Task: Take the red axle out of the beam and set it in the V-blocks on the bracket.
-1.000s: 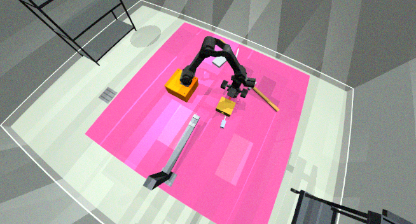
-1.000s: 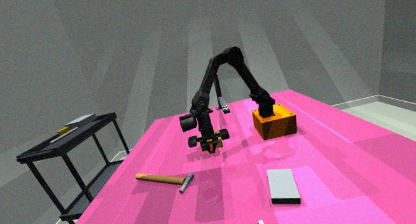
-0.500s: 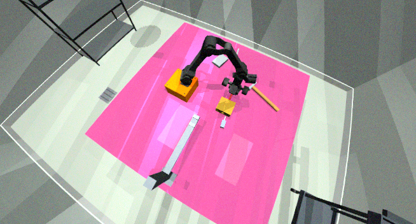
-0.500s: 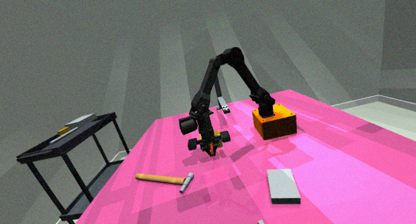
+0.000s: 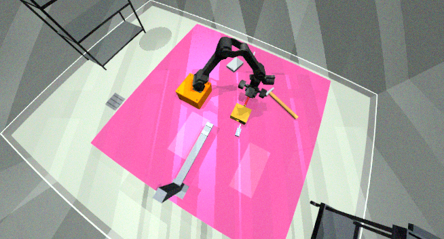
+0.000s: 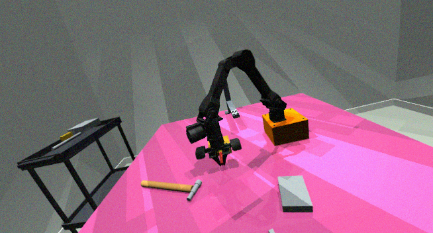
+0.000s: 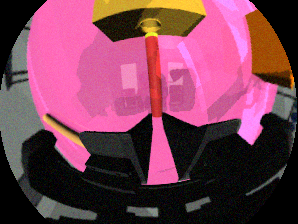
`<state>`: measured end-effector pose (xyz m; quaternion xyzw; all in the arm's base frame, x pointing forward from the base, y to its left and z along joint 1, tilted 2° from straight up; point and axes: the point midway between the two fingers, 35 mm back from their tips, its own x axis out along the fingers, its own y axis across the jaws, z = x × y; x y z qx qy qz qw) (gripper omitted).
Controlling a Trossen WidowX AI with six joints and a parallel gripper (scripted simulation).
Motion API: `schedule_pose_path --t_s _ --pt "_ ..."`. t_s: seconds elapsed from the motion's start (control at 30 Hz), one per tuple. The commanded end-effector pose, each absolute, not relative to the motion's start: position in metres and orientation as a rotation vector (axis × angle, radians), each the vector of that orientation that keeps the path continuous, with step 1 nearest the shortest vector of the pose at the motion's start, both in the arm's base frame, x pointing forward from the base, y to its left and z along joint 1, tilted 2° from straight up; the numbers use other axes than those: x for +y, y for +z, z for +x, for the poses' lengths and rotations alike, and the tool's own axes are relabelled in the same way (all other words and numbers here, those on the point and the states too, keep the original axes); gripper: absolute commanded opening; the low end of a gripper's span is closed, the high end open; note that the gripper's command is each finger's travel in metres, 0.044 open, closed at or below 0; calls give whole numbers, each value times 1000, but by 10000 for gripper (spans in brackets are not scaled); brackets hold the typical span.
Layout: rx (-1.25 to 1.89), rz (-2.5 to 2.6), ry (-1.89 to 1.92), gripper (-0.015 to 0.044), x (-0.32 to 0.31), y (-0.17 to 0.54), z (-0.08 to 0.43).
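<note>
Steadily gripped at one end, the red axle (image 5: 246, 101) (image 6: 220, 157) (image 7: 154, 75) is pinched in the black claw (image 5: 249, 97) (image 6: 222, 163) (image 7: 157, 117) above the pink surface (image 5: 217, 213) (image 6: 364, 188) (image 7: 55, 65). Its yellow-tipped far end lines up with a hole in the yellow beam (image 5: 240, 113) (image 6: 226, 139) (image 7: 117, 7); whether the tip is clear of it cannot be told. A wooden-handled hammer (image 5: 284, 105) (image 6: 167, 186) (image 7: 62, 129) lies nearby.

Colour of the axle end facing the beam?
Yellow tip on the red axle; shows best in the wrist view.
</note>
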<state>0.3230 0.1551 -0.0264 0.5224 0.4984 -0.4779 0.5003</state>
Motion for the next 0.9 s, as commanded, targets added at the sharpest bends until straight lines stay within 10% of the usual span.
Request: schedule_pose_path --t_s 0.0,0.63,0.87 --pt "1200 1264 -1162 0 158 -27 324" --pt "1201 1264 -1162 0 160 -41 325" --pt "1205 1264 -1156 184 160 -39 325"
